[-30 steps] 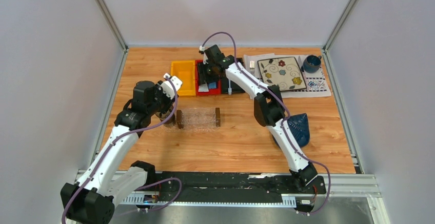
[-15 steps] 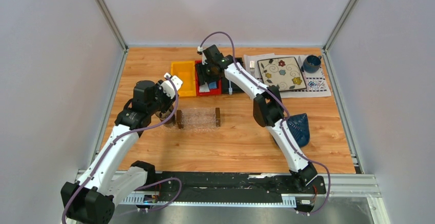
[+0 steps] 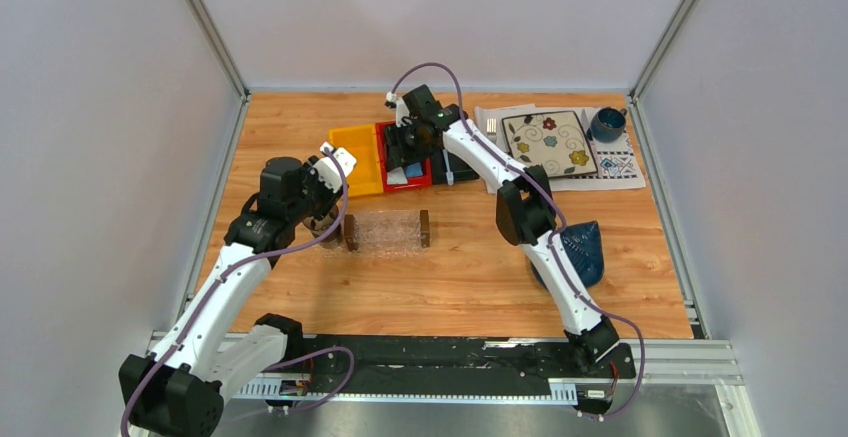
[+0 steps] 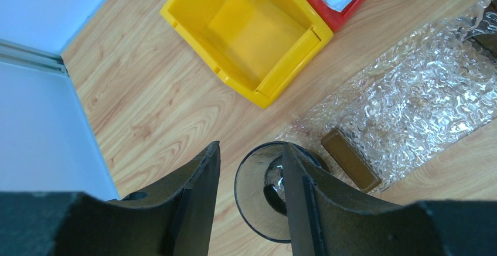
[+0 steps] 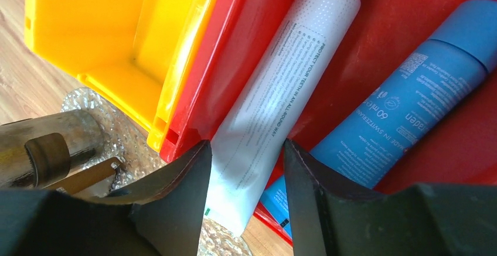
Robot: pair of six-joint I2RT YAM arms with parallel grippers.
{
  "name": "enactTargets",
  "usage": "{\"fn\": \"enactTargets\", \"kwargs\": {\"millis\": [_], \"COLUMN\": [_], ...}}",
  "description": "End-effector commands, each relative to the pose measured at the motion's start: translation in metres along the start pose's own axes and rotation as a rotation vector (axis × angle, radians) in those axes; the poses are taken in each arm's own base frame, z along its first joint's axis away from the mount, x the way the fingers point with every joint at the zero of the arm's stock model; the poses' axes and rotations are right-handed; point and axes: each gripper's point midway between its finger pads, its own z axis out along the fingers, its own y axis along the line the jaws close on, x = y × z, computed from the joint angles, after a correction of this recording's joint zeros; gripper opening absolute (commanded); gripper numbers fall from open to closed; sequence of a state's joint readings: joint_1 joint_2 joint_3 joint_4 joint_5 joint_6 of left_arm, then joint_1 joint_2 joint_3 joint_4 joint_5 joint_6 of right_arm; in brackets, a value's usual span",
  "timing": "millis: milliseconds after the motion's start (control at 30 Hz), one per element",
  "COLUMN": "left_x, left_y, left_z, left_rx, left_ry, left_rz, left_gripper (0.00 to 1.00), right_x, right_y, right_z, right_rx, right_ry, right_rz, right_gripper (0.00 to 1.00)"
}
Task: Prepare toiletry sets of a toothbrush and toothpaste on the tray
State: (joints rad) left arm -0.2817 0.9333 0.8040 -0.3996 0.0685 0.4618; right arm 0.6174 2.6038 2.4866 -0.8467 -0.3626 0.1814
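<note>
Two hazards stand out, and both turn on the tray point(image 3: 387, 231), which holds nothing of a set as yet. Just beyond its far long side sits a red bin point(image 5: 404, 33), with a yellow bin point(image 4: 252, 33) close against it on the left.

The bin is light and loose, so a lift that catches its wall would probably tip or drag it towards the tray.

At the tray's left end, just beside the brown block, stands a dark glass point(image 4: 258, 209). The left gripper point(image 4: 251, 150) hangs over it with fingers spread, both above the rim. A careless drop or sweep could knock the glass into the tray and shift the target.

Inside the red bin lie the white toothpaste point(image 5: 293, 74) and the blue toothpaste point(image 5: 404, 109), side by side. The right gripper point(image 5: 246, 147) is open around the white one near its crimped end. A grip there would be off-centre on a smooth tube, so it may swing or slip out on the way to the tray.

A toothbrush shows in the black bin right of the red one.
</note>
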Motion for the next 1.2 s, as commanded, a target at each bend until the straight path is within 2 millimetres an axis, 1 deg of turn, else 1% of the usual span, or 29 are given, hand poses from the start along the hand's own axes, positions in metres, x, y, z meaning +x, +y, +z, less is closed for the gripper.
{"fn": "enactTargets", "kwargs": {"millis": [0, 100, 200, 300, 500, 600, 767, 833, 867, 1033, 1133, 1167], "left_x": [-0.007, -0.007, -0.007, -0.008, -0.008, -0.007, -0.008, -0.008, -0.008, -0.008, -0.007, -0.007], "left_y": [0.004, 0.004, 0.004, 0.004, 0.003, 0.004, 0.004, 0.005, 0.004, 0.004, 0.004, 0.004], "left_z": [0.001, 0.002, 0.001, 0.002, 0.003, 0.003, 0.004, 0.004, 0.004, 0.006, 0.007, 0.007], "left_rx": [-0.017, -0.017, -0.017, -0.015, -0.012, -0.014, -0.014, -0.014, -0.013, -0.012, -0.010, -0.010], "left_ry": [-0.031, -0.031, -0.034, -0.035, -0.035, -0.032, -0.032, -0.032, -0.033, -0.032, -0.029, -0.028], "left_rz": [0.017, 0.017, 0.017, 0.017, 0.016, 0.019, 0.023, 0.023, 0.023, 0.022, 0.020, 0.020], "left_gripper": [0.52, 0.52, 0.52, 0.52, 0.52, 0.52, 0.52, 0.52, 0.52, 0.52, 0.52, 0.52], "right_x": [0.044, 0.044, 0.045, 0.045, 0.044, 0.044, 0.045, 0.045, 0.045, 0.043, 0.040, 0.039], "right_y": [0.005, -0.002, -0.019, -0.029, -0.043, -0.049, -0.062, -0.064, -0.070, -0.072, -0.070, -0.070], "right_z": [0.030, 0.032, 0.032, 0.031, 0.029, 0.028, 0.025, 0.024, 0.022, 0.022, 0.021, 0.021], "right_rx": [-0.094, -0.056, 0.035, 0.099, 0.224, 0.281, 0.355, 0.368, 0.403, 0.415, 0.408, 0.406], "right_ry": [0.138, 0.132, 0.129, 0.125, 0.119, 0.119, 0.122, 0.123, 0.121, 0.119, 0.108, 0.106], "right_rz": [0.076, 0.071, 0.062, 0.053, -0.009, -0.036, -0.055, -0.062, -0.070, -0.087, -0.090, -0.090], "right_gripper": [0.49, 0.50, 0.52, 0.53, 0.54, 0.52, 0.46, 0.44, 0.42, 0.36, 0.30, 0.27]}}
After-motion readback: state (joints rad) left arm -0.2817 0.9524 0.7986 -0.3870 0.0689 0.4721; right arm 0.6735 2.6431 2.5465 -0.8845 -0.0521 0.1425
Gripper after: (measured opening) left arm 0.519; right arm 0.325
